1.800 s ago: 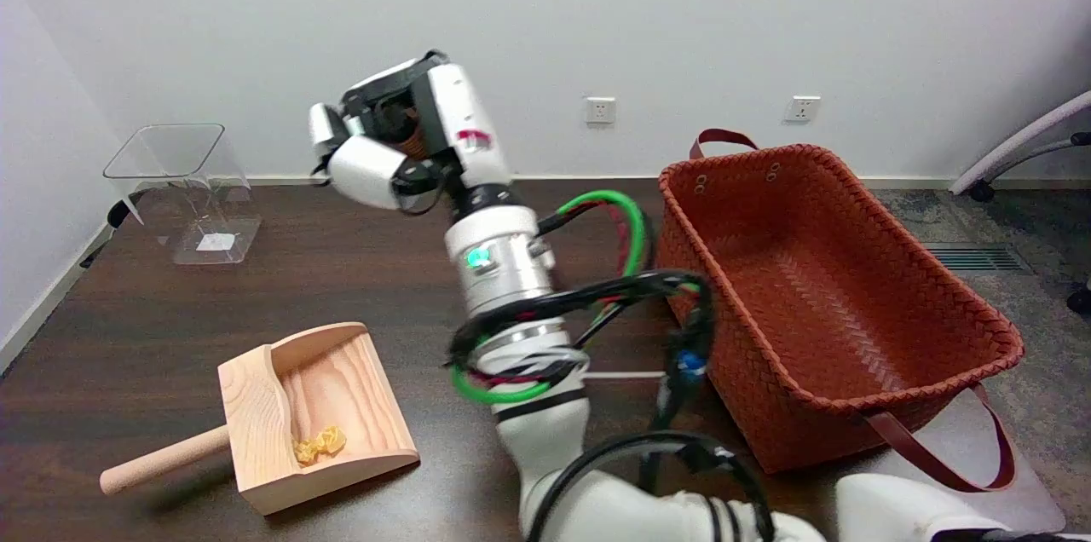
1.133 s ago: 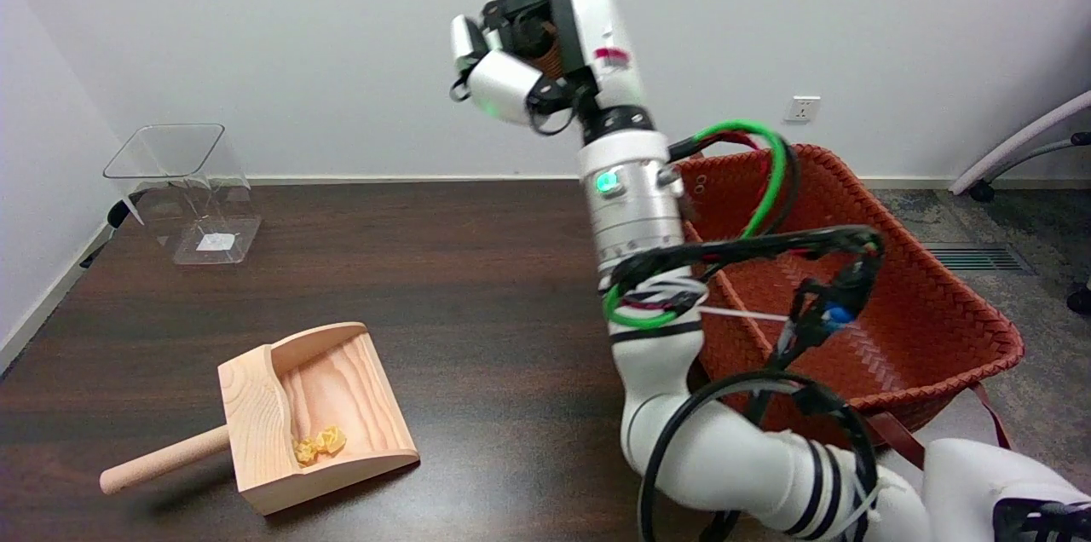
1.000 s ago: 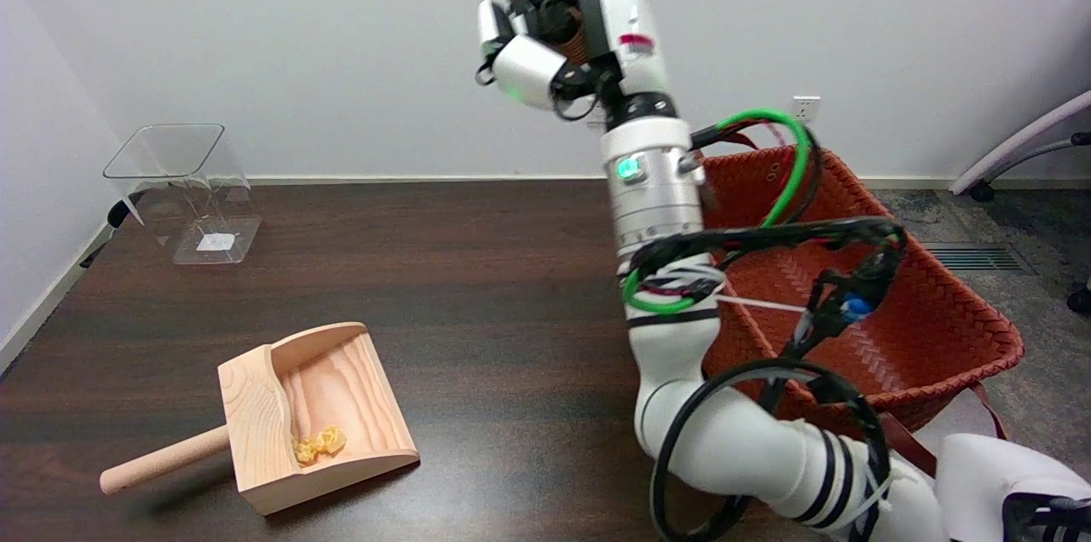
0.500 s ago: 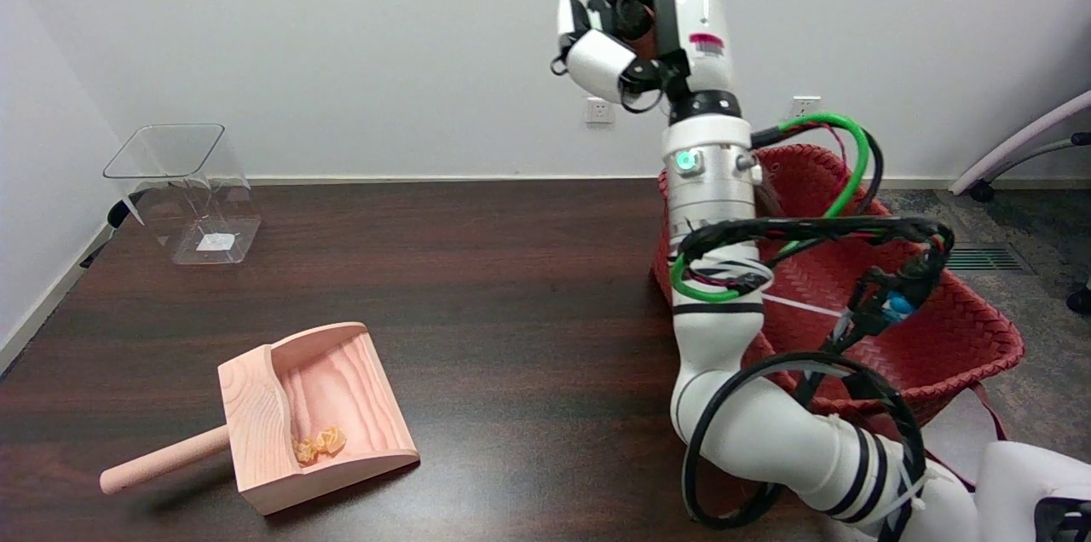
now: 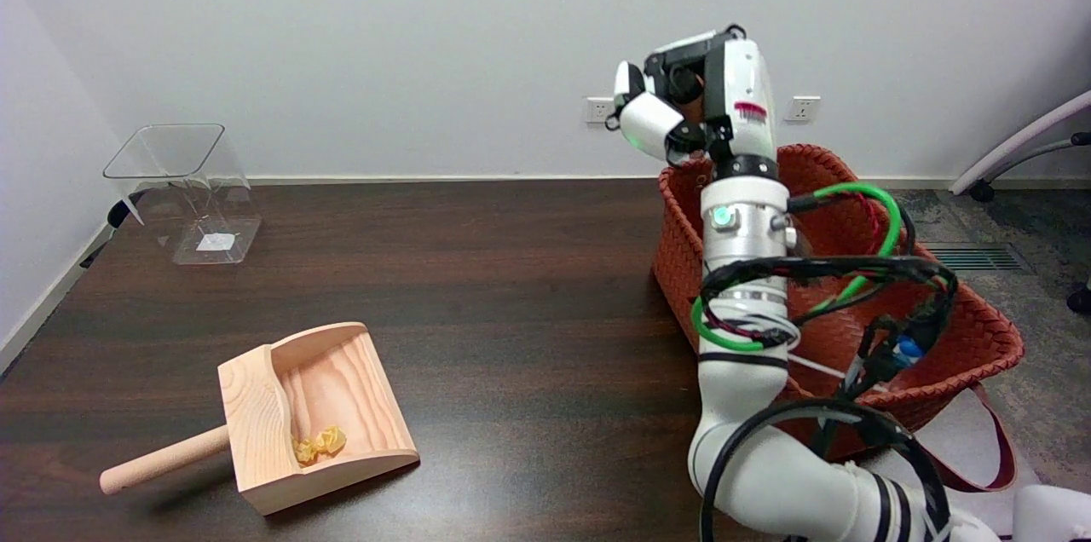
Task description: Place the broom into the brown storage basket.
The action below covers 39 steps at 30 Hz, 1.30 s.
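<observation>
Above the far corner of the brown storage basket (image 5: 955,329), the right hand (image 5: 695,103) hung in the air, its back turned to the camera and its fingers (image 5: 649,123) curled in tight around something. In the head view, which was the only view, a small brownish bit showed between the fingers, and I took that to be the broom (image 5: 695,95), but most of it was hidden, so I could not tell its shape or how firmly it was held. The basket sat on the right side of the dark table (image 5: 469,269), and the arm crossed in front of its near wall. Over on the left lay a wooden dustpan (image 5: 311,414) with a little yellow scrap (image 5: 320,442) inside, and a clear plastic bin (image 5: 183,188) stood at the far left. It looked to me like the carrying step was almost done. Next the hand would need to come lower, inside the basket's walls, and then open its fingers so the broom drops in and not onto the rim.
</observation>
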Each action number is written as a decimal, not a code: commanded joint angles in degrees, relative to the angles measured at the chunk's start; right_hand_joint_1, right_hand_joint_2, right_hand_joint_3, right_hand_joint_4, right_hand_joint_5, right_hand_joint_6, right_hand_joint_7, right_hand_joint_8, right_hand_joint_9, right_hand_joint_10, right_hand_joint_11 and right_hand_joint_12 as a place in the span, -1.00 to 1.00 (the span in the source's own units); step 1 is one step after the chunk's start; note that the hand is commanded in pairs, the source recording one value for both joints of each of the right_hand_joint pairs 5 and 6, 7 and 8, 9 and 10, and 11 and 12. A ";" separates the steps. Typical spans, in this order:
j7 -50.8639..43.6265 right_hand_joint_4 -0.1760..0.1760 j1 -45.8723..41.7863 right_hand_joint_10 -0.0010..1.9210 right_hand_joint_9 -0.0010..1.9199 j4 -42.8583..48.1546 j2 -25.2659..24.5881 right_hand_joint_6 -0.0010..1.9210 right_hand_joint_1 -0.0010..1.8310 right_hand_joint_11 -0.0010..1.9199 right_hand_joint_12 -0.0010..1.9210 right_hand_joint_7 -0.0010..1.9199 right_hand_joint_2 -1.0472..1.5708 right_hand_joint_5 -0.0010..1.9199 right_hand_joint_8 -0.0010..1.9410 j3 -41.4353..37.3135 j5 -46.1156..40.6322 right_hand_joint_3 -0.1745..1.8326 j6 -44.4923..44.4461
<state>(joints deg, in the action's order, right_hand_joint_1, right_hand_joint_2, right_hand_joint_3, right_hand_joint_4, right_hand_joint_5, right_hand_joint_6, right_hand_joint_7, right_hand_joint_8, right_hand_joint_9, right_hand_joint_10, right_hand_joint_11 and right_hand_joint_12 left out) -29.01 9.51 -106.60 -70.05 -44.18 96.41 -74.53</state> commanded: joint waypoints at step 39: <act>40.78 0.00 -6.10 1.00 1.00 20.45 3.94 1.00 0.32 1.00 1.00 1.00 1.00 1.00 0.98 1.94 -8.37 -0.06 -17.15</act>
<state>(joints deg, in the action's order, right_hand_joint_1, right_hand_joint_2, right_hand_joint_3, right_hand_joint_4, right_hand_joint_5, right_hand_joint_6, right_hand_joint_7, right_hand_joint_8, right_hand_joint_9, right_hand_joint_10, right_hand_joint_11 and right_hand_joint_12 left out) -3.48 3.79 -92.98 -67.42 -42.58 95.73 -90.53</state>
